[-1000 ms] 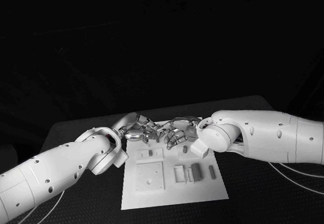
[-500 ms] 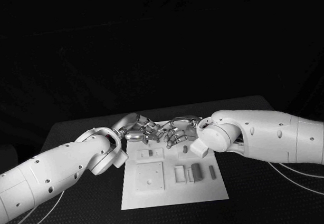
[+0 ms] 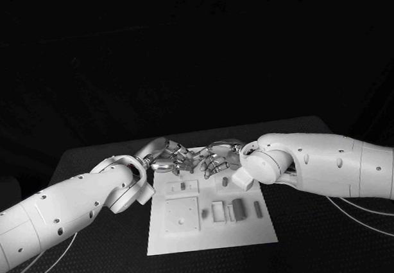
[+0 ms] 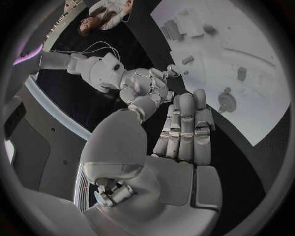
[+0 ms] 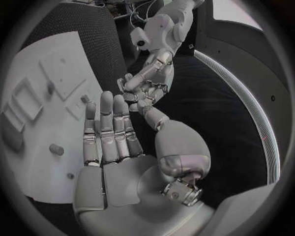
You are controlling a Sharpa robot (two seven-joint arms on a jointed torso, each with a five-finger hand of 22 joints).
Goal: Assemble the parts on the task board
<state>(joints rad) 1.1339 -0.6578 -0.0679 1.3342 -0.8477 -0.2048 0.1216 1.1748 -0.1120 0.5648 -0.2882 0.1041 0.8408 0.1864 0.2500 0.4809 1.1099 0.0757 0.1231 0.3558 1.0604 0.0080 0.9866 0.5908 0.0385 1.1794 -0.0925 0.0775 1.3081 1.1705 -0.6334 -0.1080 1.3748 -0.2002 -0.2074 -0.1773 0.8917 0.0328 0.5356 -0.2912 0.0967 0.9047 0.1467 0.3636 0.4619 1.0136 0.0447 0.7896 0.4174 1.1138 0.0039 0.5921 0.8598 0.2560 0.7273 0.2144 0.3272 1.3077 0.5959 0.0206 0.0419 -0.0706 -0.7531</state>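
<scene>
- Fingers [image 4: 184, 125] of the left hand [image 3: 165, 157] lie straight, grasping nothing.
- Right hand [image 3: 216, 159] likewise released, at the task board's [image 3: 211, 235] far edge.
- Parts [image 3: 237, 209] lie near the board's right edge.

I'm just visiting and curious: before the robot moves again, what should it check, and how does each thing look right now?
1. Task board lies flat on the table: ok.
2. Left hand holding a part: no; its fingers meet the other hand's over the board's far end.
3. Right hand holding a part: no; in its wrist view the fingers are straight and together.
4. Parts lying at the board's near right: ok, clear of both hands.
5. Room between the two hands: not ok, fingertips very close together.
</scene>
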